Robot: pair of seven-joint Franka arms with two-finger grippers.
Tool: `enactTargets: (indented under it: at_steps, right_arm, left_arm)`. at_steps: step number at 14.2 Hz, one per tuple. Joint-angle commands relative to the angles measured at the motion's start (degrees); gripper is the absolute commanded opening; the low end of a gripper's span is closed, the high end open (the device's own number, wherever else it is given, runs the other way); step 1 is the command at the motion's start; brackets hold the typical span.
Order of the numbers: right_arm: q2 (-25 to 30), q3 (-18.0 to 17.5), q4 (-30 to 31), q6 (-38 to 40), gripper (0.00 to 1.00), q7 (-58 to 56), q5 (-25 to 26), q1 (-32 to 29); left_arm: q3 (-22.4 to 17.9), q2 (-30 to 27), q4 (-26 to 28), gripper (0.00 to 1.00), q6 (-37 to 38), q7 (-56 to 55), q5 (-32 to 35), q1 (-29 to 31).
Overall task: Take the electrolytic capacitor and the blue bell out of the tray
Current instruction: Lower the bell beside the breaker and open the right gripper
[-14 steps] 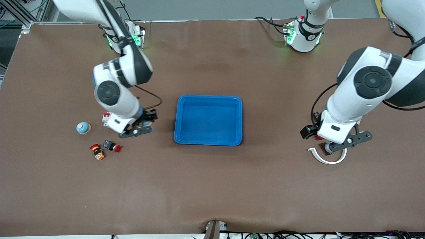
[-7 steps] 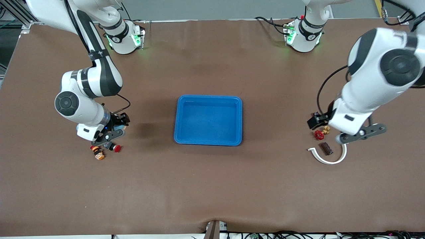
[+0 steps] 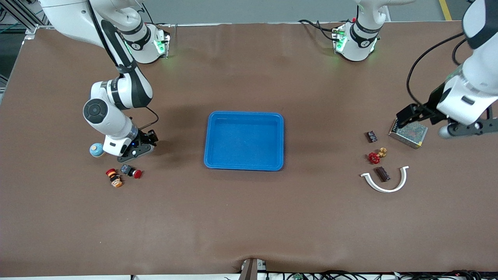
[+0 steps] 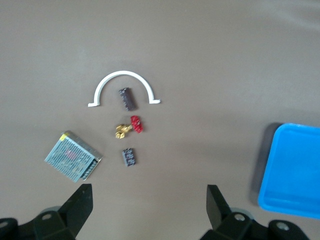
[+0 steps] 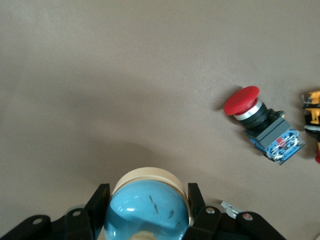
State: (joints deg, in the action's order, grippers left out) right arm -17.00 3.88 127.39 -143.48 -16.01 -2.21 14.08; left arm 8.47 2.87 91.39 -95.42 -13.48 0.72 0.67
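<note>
A bell (image 5: 147, 210) with a blue dome, a cream base and a cream knob sits between the fingers of my right gripper (image 5: 147, 192), which is shut on it. In the front view that gripper (image 3: 130, 149) is low, toward the right arm's end of the table, and its hand hides the bell. A similar blue dome (image 3: 95, 149) lies on the table beside the hand. My left gripper (image 4: 149, 210) is wide open and empty, high over the left arm's end (image 3: 457, 126). Below it lie a black block (image 3: 372, 136) and a brown block (image 3: 381, 174). Which one is the capacitor I cannot tell.
A blue tray (image 3: 244, 166) stands at mid-table with nothing in it. A red push button (image 3: 132, 172) and an orange part (image 3: 114, 178) lie near the right gripper. A metal mesh box (image 3: 408, 133), a red valve (image 3: 374, 156) and a white arc (image 3: 383, 187) lie at the left arm's end.
The left arm rose from over the brown block and swung outward, uncovering the small parts and the mesh box. The right arm moved from beside the tray toward its own end of the table.
</note>
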Motion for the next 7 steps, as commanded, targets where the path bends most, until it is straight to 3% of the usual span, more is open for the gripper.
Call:
enactTargets:
  at_steps: [1, 7]
  right_arm:
    - [0.2, -0.9, 2.1, -3.1, 0.41, -0.5, 0.2, -0.6]
    - [-3.4, -0.9, 3.0, -9.3, 0.41, -0.5, 0.2, -0.2]
  left_arm:
    - [-1.5, -7.4, 7.6, 1.0, -0.6, 1.4, -1.0, -1.6]
    - [-1.1, -10.3, 9.5, 1.0, 0.1, 2.1, -1.8, -1.5]
